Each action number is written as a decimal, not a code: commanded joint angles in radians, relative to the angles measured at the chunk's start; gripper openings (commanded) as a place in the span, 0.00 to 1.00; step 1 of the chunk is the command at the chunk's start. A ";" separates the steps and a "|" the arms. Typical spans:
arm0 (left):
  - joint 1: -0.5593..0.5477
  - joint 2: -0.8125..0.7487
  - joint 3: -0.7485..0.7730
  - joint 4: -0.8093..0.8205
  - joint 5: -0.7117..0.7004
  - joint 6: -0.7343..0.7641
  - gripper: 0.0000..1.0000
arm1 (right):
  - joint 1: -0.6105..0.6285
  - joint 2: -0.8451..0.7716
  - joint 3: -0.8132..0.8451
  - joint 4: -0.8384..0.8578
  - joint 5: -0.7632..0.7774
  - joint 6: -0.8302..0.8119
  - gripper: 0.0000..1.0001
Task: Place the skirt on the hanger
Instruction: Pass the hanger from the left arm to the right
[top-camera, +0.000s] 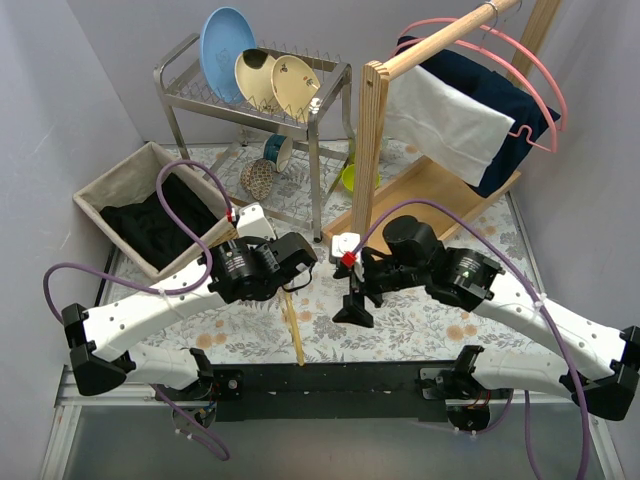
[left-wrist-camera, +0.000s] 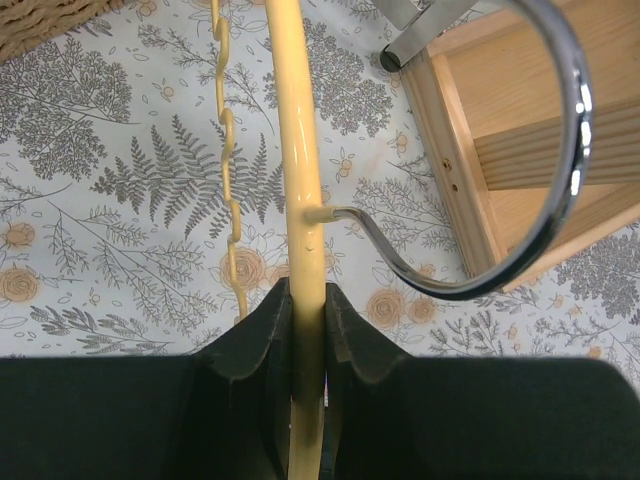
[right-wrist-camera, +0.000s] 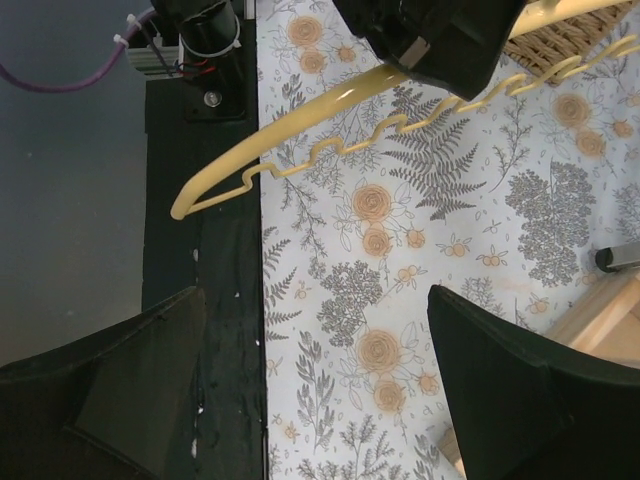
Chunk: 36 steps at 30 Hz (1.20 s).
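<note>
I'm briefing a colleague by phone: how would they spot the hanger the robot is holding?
Look at the floral table cover between the two arms. There the left gripper is shut on a pale yellow hanger with a chrome hook and a wavy lower bar. The other hangers are pink and hang on the wooden rail at back right.

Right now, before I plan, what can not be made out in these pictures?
Left wrist view: the frame cuts off both ends of the yellow hanger held in the left claw.
Top view: the left arm covers most of the hanger; the crumpled black cloth in the basket may or may not be the skirt.
Right wrist view: the left claw covers the hanger's middle.
</note>
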 joint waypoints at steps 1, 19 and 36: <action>0.004 0.013 0.036 -0.008 -0.092 -0.542 0.00 | 0.064 0.012 -0.005 0.147 0.132 0.128 0.98; 0.004 -0.006 0.030 0.167 -0.156 -0.655 0.00 | 0.088 0.037 -0.240 0.582 0.249 0.559 0.98; 0.023 0.042 0.065 0.231 -0.173 -0.682 0.00 | 0.094 0.146 -0.244 0.636 0.442 0.586 0.89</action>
